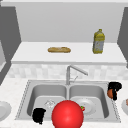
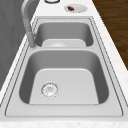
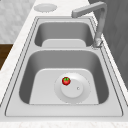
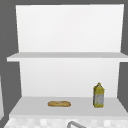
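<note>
- Orange-brown round thing [image 1: 110,93] at the right edge of the front view — beside the sink's [image 1: 27,86] right rim, held in the right hand's [image 1: 114,87] curled fingers.
- Left hand [image 1: 39,115] — lower left, fingers curled, holding nothing, beside a red ball [image 1: 67,114].
- Tomato [image 3: 66,80] on the plate [image 3: 82,93] in the right basin.

The sink [image 2: 15,82] is seen as brushed grey metal with a soft sheen, as is the tap [image 1: 75,71]. The counter [image 2: 110,42] looks like pale speckled stone, the floor [image 2: 115,22] dark wood. The plate [image 3: 82,96] appears smooth and glazed. The ball [image 1: 67,115] is rendered glossy red, the hands [image 1: 39,115] matt black. The shelf [image 4: 32,105] looks matt white, the bottle [image 1: 98,41] yellowish plastic.
</note>
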Motion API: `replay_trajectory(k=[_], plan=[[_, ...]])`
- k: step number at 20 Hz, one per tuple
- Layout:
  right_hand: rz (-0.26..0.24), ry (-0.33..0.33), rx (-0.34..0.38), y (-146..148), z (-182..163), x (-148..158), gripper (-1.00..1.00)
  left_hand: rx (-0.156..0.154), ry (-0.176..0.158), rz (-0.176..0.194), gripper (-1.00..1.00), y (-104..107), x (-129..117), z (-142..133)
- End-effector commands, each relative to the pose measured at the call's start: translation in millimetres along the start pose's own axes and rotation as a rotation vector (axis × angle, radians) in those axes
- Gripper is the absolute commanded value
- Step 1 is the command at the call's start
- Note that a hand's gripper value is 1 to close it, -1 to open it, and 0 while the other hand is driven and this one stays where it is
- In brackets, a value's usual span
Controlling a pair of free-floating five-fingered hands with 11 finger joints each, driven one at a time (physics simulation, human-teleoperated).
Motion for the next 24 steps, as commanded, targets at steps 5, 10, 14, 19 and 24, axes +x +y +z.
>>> replay_trajectory(k=[5,10,14,19,24], plan=[[-0.001,0.001,0.037,43.6,-11.5,-65.3,1.00,0.000,0.000,0.000,0.00,0.0,0.0,0.0],[0.001,0.000,0.025,65.5,-18.2,-107.1,1.00,0.000,0.000,0.000,0.00,0.0,0.0,0.0],[0.003,-0.002,0.016,80.4,-24.0,-140.5,1.00,0.000,0.000,0.000,0.00,0.0,0.0,0.0],[-0.008,-0.006,0.020,102.4,-44.1,-182.7,1.00,0.000,0.000,0.000,0.00,0.0,0.0,0.0],[0.010,-0.017,0.020,115.6,-69.8,-218.0,1.00,0.000,0.000,0.000,0.00,0.0,0.0,0.0]])
